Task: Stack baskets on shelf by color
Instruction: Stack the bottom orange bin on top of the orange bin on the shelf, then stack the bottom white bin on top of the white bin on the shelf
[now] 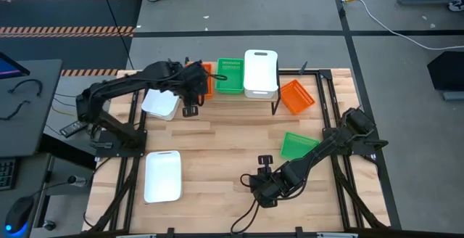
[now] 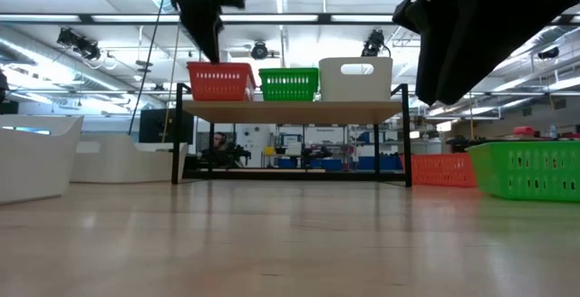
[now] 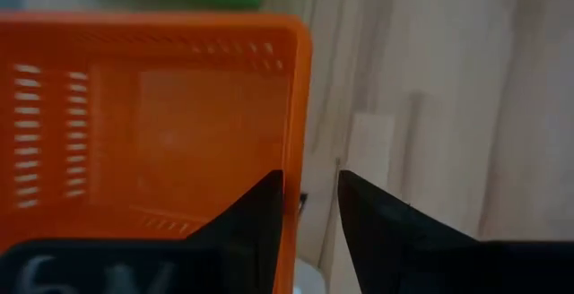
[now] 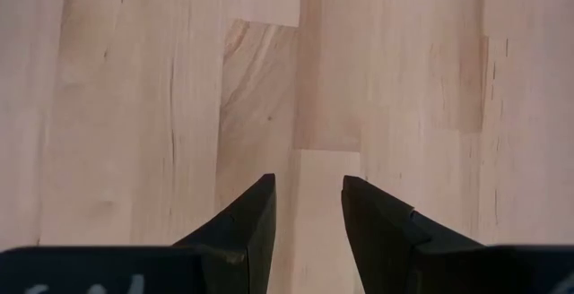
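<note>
Closest to us in the low view, bare tabletop (image 2: 290, 243) runs back to the shelf (image 2: 290, 111), which carries an orange basket (image 2: 219, 81), a green basket (image 2: 289, 83) and a white basket (image 2: 356, 79) side by side. We see the left gripper (image 3: 309, 195) above the orange basket's front wall, fingers slightly parted astride its rim. Our right gripper (image 4: 308, 200) hovers over empty wood near the front edge, fingers parted, holding nothing. Off the shelf, another orange basket (image 1: 297, 96) and green basket (image 1: 298, 145) lie at the right, two white baskets (image 1: 162, 175) at the left.
</note>
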Controlling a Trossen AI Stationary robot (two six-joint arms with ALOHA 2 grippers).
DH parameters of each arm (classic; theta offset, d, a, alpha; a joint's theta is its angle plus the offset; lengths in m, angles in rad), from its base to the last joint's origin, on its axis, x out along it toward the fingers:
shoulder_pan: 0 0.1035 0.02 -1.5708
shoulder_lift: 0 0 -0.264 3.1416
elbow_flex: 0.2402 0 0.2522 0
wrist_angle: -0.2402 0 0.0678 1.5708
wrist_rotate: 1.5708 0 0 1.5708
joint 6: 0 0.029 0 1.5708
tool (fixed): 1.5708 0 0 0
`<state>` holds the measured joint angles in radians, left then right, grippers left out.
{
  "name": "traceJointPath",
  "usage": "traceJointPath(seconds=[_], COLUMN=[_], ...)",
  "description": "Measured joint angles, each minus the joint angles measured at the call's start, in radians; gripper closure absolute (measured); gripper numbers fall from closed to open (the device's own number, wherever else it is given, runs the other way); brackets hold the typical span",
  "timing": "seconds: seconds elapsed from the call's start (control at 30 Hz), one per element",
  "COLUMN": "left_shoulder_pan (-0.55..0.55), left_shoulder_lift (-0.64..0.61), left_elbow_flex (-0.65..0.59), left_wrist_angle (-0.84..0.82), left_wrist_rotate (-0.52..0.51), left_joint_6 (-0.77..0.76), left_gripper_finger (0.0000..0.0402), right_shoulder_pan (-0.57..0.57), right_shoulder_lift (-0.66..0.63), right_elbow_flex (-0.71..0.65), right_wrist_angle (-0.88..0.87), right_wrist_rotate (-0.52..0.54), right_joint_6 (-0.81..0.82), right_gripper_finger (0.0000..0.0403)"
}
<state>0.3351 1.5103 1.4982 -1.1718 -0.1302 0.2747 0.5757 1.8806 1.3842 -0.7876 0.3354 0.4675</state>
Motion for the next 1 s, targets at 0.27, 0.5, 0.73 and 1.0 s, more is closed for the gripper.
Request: traceJointPath(seconds=[0.27,0.5,0.73,1.0], left_shoulder_pan=[-0.097,-0.196,-0.325,-0.523], left_shoulder_lift=[-0.141,-0.257,-0.300,-0.304], left_elbow_flex=[0.001,0.001,0.001,-0.062], left_wrist_angle=[0.064,0.131,0.296,0.520], left_wrist_rotate=[-0.005,-0.008,-0.039,-0.222], left_joint_6=[-0.061,-0.169,-0.265,-0.278], left_gripper_finger=[0.0265,0.0242,0.0255,0.0277], right_shoulder_pan=[-0.024,-0.039,-0.057,-0.038], right_shoulder_lift=[-0.001,-0.001,-0.002,-0.002], right_elbow_flex=[0.000,0.012,0.048,0.051], right_wrist_angle=[0.000,-0.062,-0.201,-0.387], right_wrist_rotate=[-0.045,-0.079,-0.057,-0.035], right_joint_6=[0.003,0.040,0.127,0.261], right_gripper_finger=[0.0268,0.0268,0.0268,0.0268])
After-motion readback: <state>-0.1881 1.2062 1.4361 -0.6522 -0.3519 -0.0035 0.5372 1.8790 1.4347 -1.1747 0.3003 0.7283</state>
